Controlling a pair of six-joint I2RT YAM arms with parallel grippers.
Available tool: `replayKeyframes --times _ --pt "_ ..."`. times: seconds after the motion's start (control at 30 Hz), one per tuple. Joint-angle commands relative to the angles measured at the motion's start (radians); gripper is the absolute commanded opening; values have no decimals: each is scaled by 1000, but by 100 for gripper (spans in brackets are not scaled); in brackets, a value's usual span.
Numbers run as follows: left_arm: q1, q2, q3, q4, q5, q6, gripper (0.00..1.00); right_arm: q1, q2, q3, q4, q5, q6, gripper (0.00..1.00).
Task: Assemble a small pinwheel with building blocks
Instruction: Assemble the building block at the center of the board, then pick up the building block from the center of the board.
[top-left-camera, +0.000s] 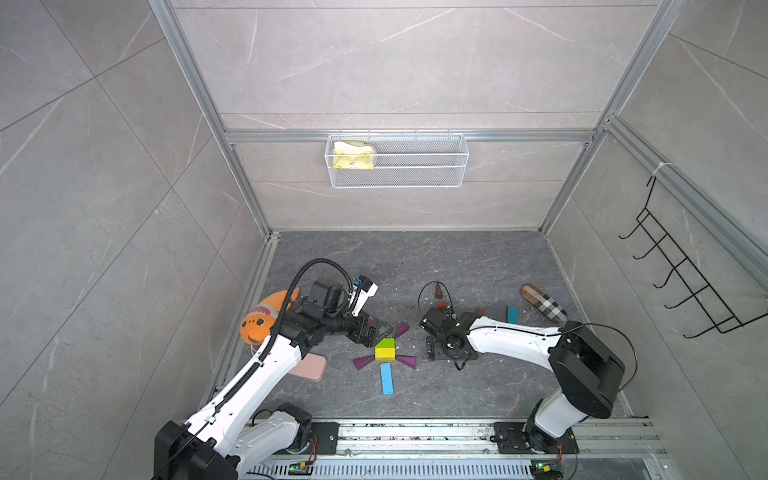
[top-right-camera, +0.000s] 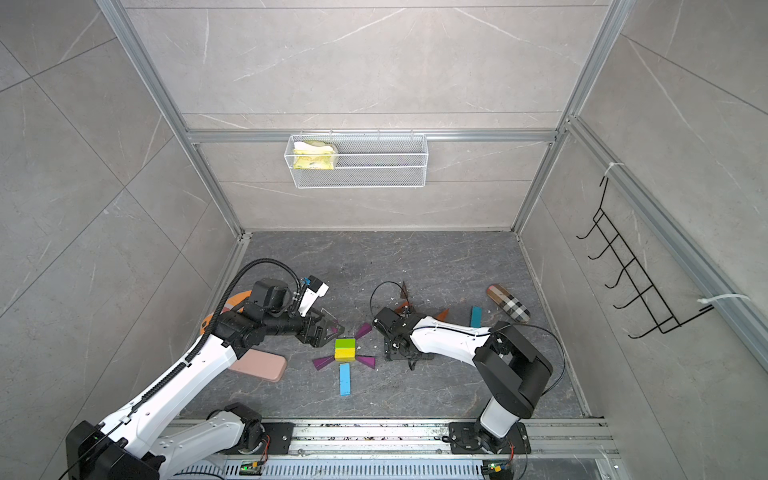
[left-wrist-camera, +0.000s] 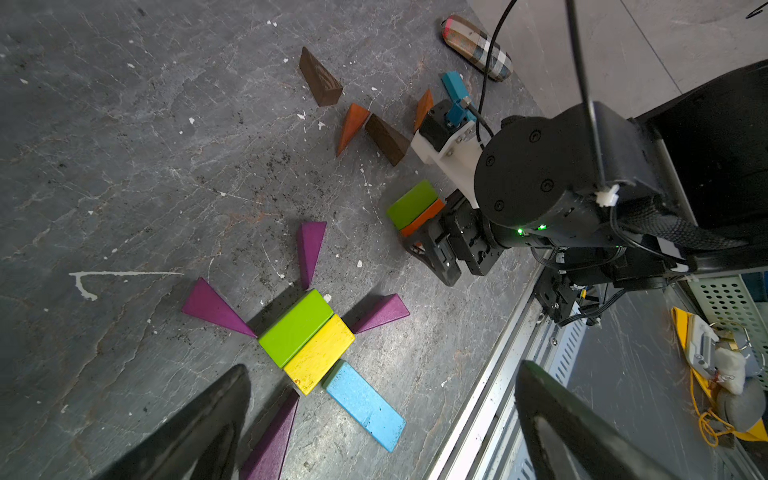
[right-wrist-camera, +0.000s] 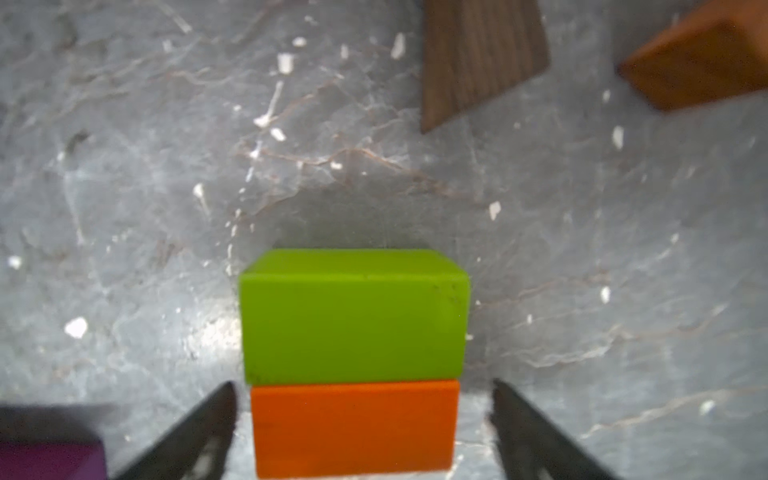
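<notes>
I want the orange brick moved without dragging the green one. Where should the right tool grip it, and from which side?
Probably best: grip the orange brick by its two free end faces, coming from the side away from the green brick. One long face sits against the green one; the open right tool straddles the ends.

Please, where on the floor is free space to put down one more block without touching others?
Widest bare patch: the far floor between the back wall and the farthest brown wedge. Another: in front, between the blue bar, the rail and the right arm's base. Crowded: around the purple wedges, and by the right gripper, among orange wedges.
</notes>
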Motion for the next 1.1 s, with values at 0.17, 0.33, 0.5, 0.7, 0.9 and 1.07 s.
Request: replayKeyframes --times 0.17,0.33,0.5,0.7,0.9,1.07 --pt "5 76 59 75 -41 60 93 -9 -198 84 -124 160 -96 100" --pt "-76 228 210 76 -202 52 88 -100 -306 54 -68 96 -271 100" --pt "-192 439 340 112 -365 3 74 -283 -379 29 -27 -127 -367 100" --pt "-267 678 483 119 -406 -9 63 -444 -482 -92 13 -295 -347 98" --pt "-314 875 653 33 -408 78 56 -520 -572 -242 64 -426 -255 97" --pt "-338 977 733 21 -389 118 48 -533 -645 -313 66 -454 -226 97"
